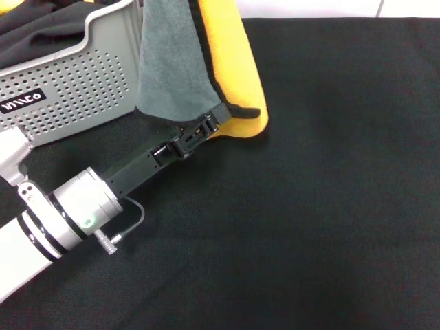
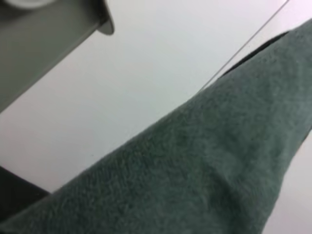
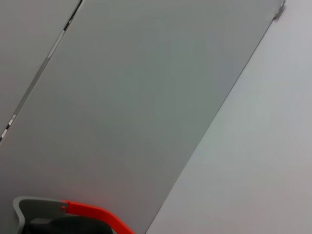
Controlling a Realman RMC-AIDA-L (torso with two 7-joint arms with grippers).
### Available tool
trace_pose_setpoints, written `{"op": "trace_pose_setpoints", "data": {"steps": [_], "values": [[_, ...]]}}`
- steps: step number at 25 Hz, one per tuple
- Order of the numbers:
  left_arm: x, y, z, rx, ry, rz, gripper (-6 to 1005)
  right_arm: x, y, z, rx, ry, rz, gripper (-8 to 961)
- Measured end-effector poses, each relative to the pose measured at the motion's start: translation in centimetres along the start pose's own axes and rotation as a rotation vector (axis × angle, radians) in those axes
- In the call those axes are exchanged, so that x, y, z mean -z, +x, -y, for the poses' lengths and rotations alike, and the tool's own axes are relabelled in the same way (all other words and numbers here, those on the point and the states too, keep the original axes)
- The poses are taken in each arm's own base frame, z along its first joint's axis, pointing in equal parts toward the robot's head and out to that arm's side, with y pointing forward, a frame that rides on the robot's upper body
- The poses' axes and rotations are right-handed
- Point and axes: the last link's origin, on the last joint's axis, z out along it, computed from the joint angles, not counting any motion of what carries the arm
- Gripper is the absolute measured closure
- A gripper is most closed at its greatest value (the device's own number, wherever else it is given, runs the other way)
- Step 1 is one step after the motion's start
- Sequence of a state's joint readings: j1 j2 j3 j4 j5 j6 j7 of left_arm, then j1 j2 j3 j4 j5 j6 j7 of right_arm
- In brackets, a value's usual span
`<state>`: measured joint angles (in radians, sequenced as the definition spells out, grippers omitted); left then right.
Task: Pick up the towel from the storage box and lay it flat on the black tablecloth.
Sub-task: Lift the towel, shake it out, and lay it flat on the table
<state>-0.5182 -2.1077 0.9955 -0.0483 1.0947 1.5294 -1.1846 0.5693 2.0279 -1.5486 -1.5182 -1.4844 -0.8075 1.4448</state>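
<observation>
1 left gripper (image 1: 206,128) part open at 1 towel (image 1: 179,62), beside 1 storage box (image 1: 75,86), over 1 black tablecloth (image 1: 323,206)

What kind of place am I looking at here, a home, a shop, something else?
Probably a lab or test bench, not a home. A robot's left gripper is part open at a towel over a table draped in a black tablecloth, beside a grey storage box. Plain pale wall panels lie behind.

pale floor (image 1: 309,8) beyond the table, plain grey-white wall panels (image 3: 146,97)
</observation>
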Motion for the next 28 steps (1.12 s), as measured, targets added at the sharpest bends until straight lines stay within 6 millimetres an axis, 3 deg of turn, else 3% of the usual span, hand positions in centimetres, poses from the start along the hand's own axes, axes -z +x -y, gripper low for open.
{"op": "trace_pose_setpoints", "data": {"steps": [18, 24, 28], "values": [[0.2, 0.2, -0.7, 0.012, -0.047, -0.026, 536, 0.4, 0.6, -0.5, -0.003, -0.001, -0.013, 948], [-0.1, 0.4, -1.0, 0.003, -0.069, -0.025, 766, 0.5, 0.7, -0.5, -0.008, 0.001, -0.012, 948], [-0.1, 0.2, -1.4, -0.008, -0.103, -0.006, 807, 0.7, 1.0, -0.5, -0.015, 0.008, -0.019, 948]]}}
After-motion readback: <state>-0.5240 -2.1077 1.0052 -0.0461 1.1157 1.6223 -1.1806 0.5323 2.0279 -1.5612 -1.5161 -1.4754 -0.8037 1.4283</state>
